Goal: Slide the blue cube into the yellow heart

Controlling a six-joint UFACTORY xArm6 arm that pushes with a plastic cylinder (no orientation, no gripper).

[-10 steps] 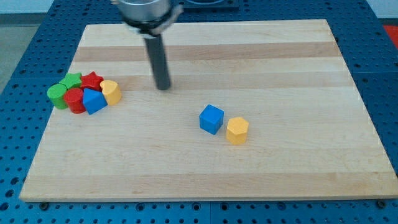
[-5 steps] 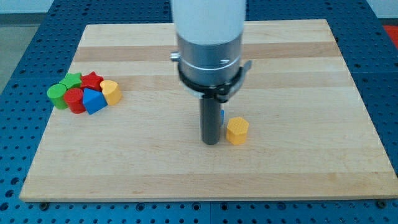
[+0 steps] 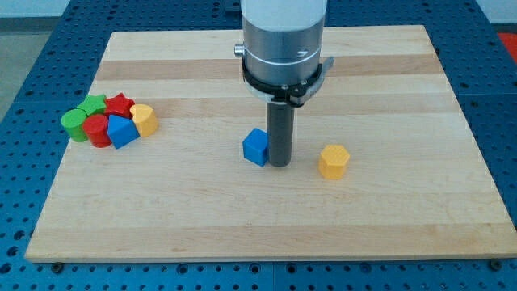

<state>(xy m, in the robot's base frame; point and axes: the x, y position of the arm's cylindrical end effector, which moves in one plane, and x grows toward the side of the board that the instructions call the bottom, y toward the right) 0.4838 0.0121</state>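
The blue cube point(image 3: 256, 147) sits near the middle of the wooden board point(image 3: 388, 89). My tip point(image 3: 279, 164) stands right against the cube's right side, touching or nearly touching it. The yellow heart point(image 3: 145, 119) lies far off at the view's left, at the right end of a cluster of blocks. The arm's grey body rises from the rod toward the view's top.
A yellow hexagonal block point(image 3: 333, 162) lies to the right of my tip. The left cluster also holds a blue block point(image 3: 121, 131), a red cylinder point(image 3: 98, 129), a red star point(image 3: 119, 103), a green cylinder point(image 3: 75, 124) and a green block point(image 3: 94, 104).
My tip came from the upper left down between the two middle blocks. The blue cube shifted left; the yellow hexagon shifted right. The left cluster did not move.
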